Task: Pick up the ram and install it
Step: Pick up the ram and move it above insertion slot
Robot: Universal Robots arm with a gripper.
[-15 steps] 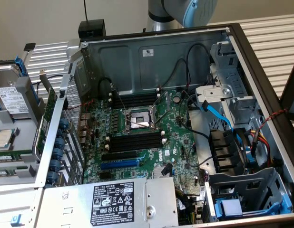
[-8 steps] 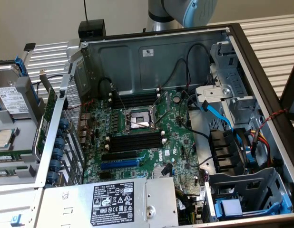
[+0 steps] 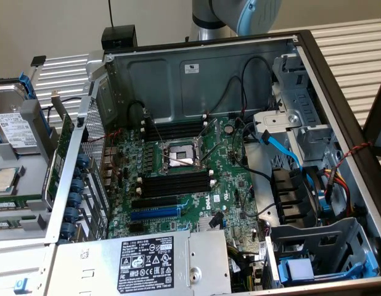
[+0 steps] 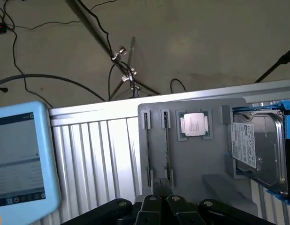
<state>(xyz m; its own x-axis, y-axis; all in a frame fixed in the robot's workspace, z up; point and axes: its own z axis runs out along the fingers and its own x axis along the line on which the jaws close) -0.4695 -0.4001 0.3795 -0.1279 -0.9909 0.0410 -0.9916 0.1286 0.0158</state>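
The ram [image 4: 166,150] is a thin stick standing on edge in a slot of the grey parts holder [image 4: 192,164]. In the exterior view it shows as a narrow green strip [image 3: 18,200] at the far left. My gripper [image 4: 161,194] hovers above the holder, close to the ram's slot, with its black fingers shut together and nothing between them. The arm's silver and blue joint [image 3: 240,15] stands behind the open computer case [image 3: 196,68]. Black memory slots [image 3: 175,183] with white end clips lie on the green motherboard beside the processor socket [image 3: 178,154].
The holder also carries a processor chip [image 4: 194,124] and a hard drive [image 4: 257,150] in a blue bracket. A light-blue tablet [image 4: 18,154] lies on the ribbed metal table. Cables, a drive cage [image 3: 314,253] and the power supply [image 3: 147,259] crowd the case.
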